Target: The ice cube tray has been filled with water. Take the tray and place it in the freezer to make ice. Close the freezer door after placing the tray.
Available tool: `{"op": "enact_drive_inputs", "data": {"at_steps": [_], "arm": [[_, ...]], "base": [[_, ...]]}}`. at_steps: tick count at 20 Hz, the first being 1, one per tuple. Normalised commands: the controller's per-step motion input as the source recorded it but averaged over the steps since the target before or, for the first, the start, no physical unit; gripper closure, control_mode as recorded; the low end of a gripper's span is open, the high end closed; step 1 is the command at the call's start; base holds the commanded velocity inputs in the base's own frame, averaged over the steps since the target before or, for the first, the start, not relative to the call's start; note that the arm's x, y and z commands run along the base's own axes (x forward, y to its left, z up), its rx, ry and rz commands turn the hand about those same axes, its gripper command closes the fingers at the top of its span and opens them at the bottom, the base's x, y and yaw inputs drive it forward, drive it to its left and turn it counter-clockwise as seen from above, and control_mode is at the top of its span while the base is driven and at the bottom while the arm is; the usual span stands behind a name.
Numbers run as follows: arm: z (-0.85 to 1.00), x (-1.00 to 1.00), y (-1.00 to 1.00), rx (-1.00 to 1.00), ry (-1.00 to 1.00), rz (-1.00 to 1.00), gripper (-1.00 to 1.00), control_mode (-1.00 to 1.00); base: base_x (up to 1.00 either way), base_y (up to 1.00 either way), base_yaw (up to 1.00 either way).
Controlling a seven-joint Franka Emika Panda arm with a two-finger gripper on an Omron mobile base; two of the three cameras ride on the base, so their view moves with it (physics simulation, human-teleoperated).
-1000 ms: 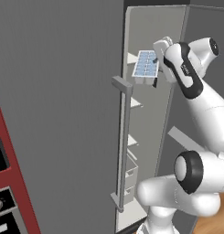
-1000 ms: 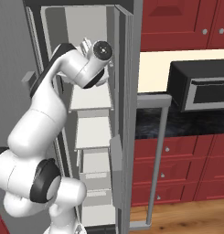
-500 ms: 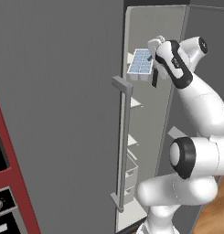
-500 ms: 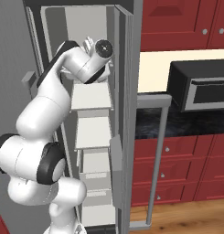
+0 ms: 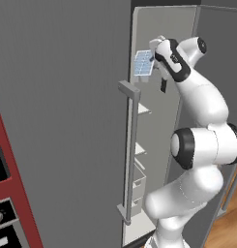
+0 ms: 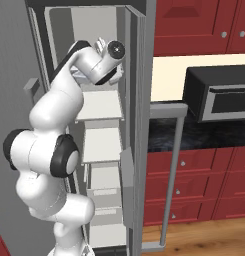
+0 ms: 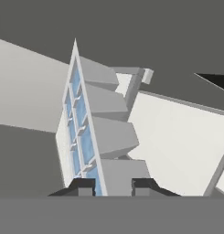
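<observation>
Tray [image 5: 143,63] sits clamped between the gripper's [image 7: 112,184] two dark fingertips [image 7: 83,185], which press on its near end, and it is held high up inside the open freezer [image 6: 101,107], roughly level so the blue cells face up. From the left base view it shows at about one o'clock, just above the top of the bar handle [image 5: 132,155] and above the pale shelves [image 6: 100,105]. The door [image 6: 139,125] stands swung wide at the arm's right.

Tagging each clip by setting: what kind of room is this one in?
A home kitchen, by the look of it: an open grey freezer with shelves, a black microwave on a dark counter, and red cabinets.
</observation>
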Motion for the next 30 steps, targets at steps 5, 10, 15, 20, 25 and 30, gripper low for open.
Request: {"op": "enact_drive_inputs", "data": {"at_steps": [5, 10, 15, 20, 25, 30], "arm": [[0.2, 0.4, 0.0, 0.0, 0.01, 0.0, 1.0, -1.0], [0.25, 0.35, 0.0, 0.05, 0.03, 0.0, 1.0, -1.0], [0.1, 0.58, 0.0, 0.07, 0.05, 0.0, 1.0, -1.0], [-0.04, 0.86, 0.0, 0.06, 0.03, 0.0, 1.0, -1.0], [-0.12, 0.89, 0.01, 0.01, 0.09, 0.0, 1.0, -1.0], [-0.02, 0.69, 0.18, 0.0, 0.26, 0.0, 1.0, -1.0]], "base": [[0.0, 0.0, 0.0], [0.0, 0.0, 0.0], [0.0, 0.0, 0.0], [0.0, 0.0, 0.0], [0.0, 0.0, 0.0], [0.0, 0.0, 0.0]]}}
